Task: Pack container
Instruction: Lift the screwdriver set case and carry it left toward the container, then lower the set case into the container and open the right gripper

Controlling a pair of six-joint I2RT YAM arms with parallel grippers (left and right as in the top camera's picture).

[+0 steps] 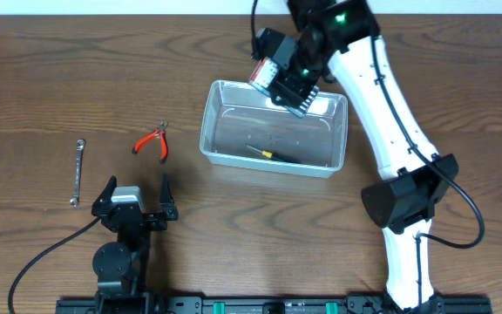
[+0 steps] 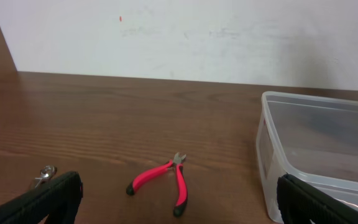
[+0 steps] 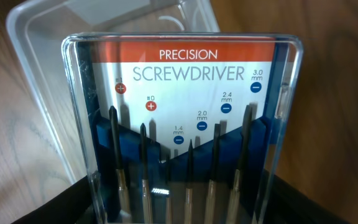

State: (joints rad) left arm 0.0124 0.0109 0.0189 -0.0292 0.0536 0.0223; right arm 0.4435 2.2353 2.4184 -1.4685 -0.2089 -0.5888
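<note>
Got right gripper [image 1: 290, 85] stretched forward, clamped on screwdriver case [image 3: 185, 124], container [image 1: 207, 133] right beneath. Got left gripper [image 1: 138, 183] tucked back low, gaping wide, empty, pliers [image 1: 152, 141] just ahead.

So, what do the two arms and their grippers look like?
The right arm has white links, black joints, a black cable and a green light. The left arm is black, with a grey plate on top. The left gripper and right gripper have black fingers.

Light: bright, even, from above
Shadows: faint on the bench [image 1: 59, 70]
Glare: sheen on screwdriver case [image 3: 185, 124]
Focus: container [image 3: 39, 43] behind it blurred
</note>
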